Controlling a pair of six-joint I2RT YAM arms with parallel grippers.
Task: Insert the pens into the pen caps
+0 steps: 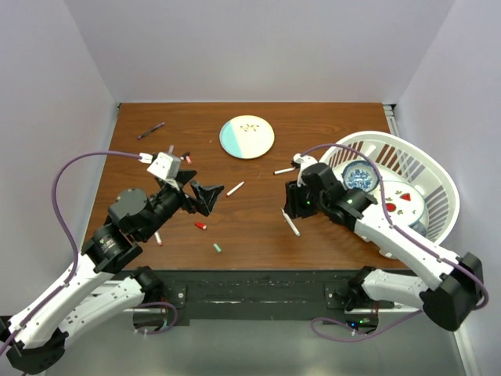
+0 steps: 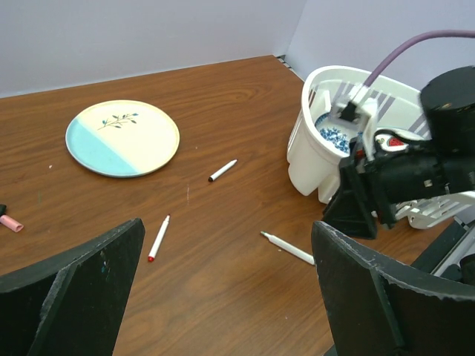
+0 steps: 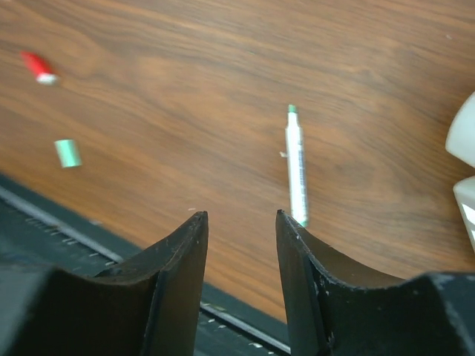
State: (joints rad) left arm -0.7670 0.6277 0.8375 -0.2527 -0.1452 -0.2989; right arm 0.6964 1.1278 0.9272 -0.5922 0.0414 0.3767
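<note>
My left gripper (image 1: 208, 197) is open and empty, hovering over the table left of centre; in the left wrist view (image 2: 230, 297) its fingers frame two white pens on the table. My right gripper (image 1: 290, 204) is open and empty, low over the near end of a white green-tipped pen (image 1: 290, 222), which lies just beyond its right finger in the right wrist view (image 3: 296, 165). A white red-tipped pen (image 1: 235, 188) and a white black-tipped pen (image 1: 283, 170) lie mid-table. A dark purple pen (image 1: 150, 130) lies far left. A red cap (image 1: 200, 225), a green cap (image 1: 217, 247) and a pink cap (image 1: 187, 157) lie loose.
A round cream and pale blue plate (image 1: 246, 136) sits at the back centre. A white laundry basket (image 1: 438, 184) holding dishes stands at the right edge, behind my right arm. Another pen (image 1: 157, 235) lies partly under my left arm. The table's near edge runs just below my right gripper.
</note>
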